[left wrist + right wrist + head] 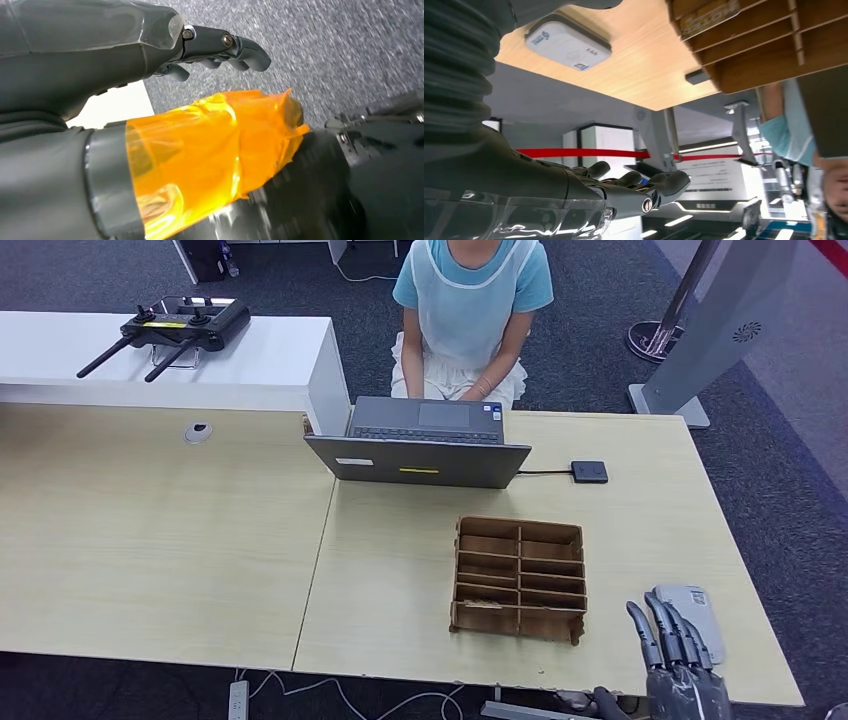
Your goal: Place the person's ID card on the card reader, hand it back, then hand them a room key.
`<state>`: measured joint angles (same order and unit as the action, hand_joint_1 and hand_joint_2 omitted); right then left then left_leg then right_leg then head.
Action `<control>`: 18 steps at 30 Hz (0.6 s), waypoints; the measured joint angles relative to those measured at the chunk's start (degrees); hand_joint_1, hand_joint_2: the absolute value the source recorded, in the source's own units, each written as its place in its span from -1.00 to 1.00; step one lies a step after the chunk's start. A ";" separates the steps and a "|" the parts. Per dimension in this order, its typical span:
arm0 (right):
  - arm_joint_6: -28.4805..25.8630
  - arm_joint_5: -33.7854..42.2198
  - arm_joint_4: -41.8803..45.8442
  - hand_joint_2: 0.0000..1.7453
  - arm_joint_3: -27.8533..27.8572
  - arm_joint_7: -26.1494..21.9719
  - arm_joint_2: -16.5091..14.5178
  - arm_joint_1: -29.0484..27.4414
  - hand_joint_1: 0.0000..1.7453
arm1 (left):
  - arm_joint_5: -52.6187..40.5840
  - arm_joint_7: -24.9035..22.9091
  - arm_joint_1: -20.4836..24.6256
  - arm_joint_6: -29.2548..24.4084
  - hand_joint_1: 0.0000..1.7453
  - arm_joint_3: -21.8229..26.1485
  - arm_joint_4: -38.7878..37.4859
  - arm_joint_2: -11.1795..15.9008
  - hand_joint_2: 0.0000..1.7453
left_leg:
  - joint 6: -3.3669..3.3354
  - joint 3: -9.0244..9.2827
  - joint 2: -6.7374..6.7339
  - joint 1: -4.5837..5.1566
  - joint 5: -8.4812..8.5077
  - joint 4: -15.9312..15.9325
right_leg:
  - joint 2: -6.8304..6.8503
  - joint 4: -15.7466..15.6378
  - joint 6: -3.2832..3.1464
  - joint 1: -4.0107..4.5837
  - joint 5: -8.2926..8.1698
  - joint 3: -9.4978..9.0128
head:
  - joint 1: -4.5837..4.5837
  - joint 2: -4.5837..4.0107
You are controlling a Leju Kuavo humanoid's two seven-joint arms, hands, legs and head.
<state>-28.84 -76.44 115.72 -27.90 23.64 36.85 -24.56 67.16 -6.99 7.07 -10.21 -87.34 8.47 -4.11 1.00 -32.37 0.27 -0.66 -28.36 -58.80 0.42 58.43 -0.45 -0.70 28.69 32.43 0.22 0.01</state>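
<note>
We see the right hand (685,660) raised at the near right corner of the table (400,580), fingers extended side by side and holding nothing. The card reader (692,608) lies flat on the table just beyond and partly behind those fingers; they do not touch it. From the right wrist the reader (568,41) shows as a pale rounded box on the wood, with the fingers (664,182) lightly curved and nothing between them.

To the left of the right hand stands the brown divided box (520,577), its compartments open upward. Farther off beyond the box is the laptop (425,442), and to its right a small black puck (589,472) on a cable. A person (470,310) in a blue top sits behind the laptop, hands in the lap.

The left hand (220,50) hangs over grey carpet, fingers bent loosely inward and holding nothing.
</note>
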 joint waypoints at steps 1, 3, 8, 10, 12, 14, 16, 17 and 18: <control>0.37 0.21 -0.71 1.00 -0.86 -0.56 0.02 1.11 -1.00 | -0.27 0.15 -0.01 0.30 -1.00 0.00 -0.03 0.27 -1.00 | 0.00 0.01 0.00 0.00 0.00 0.00 | -0.01 0.01 0.00 0.00 0.00 0.00 | -0.01 -0.01; 1.17 0.47 -2.27 1.00 -2.13 -1.64 0.02 3.27 -1.00 | -0.99 0.18 0.00 0.54 -1.00 0.00 -0.09 0.68 -1.00 | 0.01 0.01 0.00 0.00 0.01 0.00 | -0.01 0.02 0.00 0.00 0.00 0.00 | -0.01 -0.01; 2.72 1.23 -5.40 1.00 -3.40 -4.53 -0.20 7.33 -1.00 | -1.92 0.07 -0.03 0.49 -1.00 0.00 -0.10 0.90 -1.00 | 0.01 0.01 -0.02 0.02 0.01 0.00 | -0.03 0.02 0.00 0.00 0.00 0.00 | -0.01 -0.01; 3.36 1.63 -6.63 1.00 -3.63 -5.62 -0.50 8.51 -1.00 | -2.27 0.00 -0.05 0.43 -1.00 0.00 -0.10 0.90 -1.00 | 0.01 0.01 -0.02 0.03 0.01 0.00 | -0.03 0.01 0.00 0.00 0.00 0.00 | 0.00 -0.01; 4.03 1.59 -7.59 1.00 -3.68 -6.42 -0.90 9.22 -1.00 | -2.78 -0.09 -0.11 0.32 -1.00 0.00 -0.10 0.89 -1.00 | 0.01 0.00 -0.02 0.03 0.01 0.00 | -0.03 0.00 0.01 -0.01 0.00 -0.01 | 0.00 -0.01; 4.75 1.03 -8.30 1.00 -3.56 -6.80 -1.32 9.51 -1.00 | -3.27 -0.18 -0.19 0.10 -1.00 0.00 -0.10 0.86 -1.00 | 0.01 0.00 -0.01 0.04 0.01 0.00 | -0.02 0.00 0.01 -0.01 -0.01 -0.01 | 0.00 -0.01; 5.29 0.19 -8.89 1.00 -3.33 -6.81 -1.66 9.63 -1.00 | -3.57 -0.26 -0.26 -0.07 -1.00 0.00 -0.10 0.79 -1.00 | 0.01 0.00 -0.01 0.03 0.00 0.00 | -0.03 0.00 0.01 -0.01 0.00 0.00 | 0.00 -0.01; 5.42 -0.17 -9.17 1.00 -3.21 -6.77 -1.83 9.71 -1.00 | -3.63 -0.29 -0.28 -0.10 -1.00 0.00 -0.10 0.72 -1.00 | 0.01 -0.01 -0.01 0.03 0.00 0.00 | -0.03 0.00 0.01 -0.01 0.00 0.00 | 0.00 -0.01; 5.48 -0.40 -9.47 1.00 -3.11 -6.73 -2.04 9.81 -1.00 | -3.68 -0.30 -0.29 -0.11 -1.00 0.00 -0.10 0.66 -1.00 | 0.01 -0.01 -0.01 0.03 0.00 0.00 | -0.03 0.00 0.01 -0.01 0.00 0.00 | 0.00 -0.01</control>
<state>-23.36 -76.83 106.25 -31.00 16.91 34.81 -14.75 63.48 -7.29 6.78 -10.32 -87.34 8.37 -3.45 1.00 -32.38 0.25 -0.63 -28.35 -58.80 0.40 58.43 -0.45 -0.71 28.68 32.43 0.22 0.01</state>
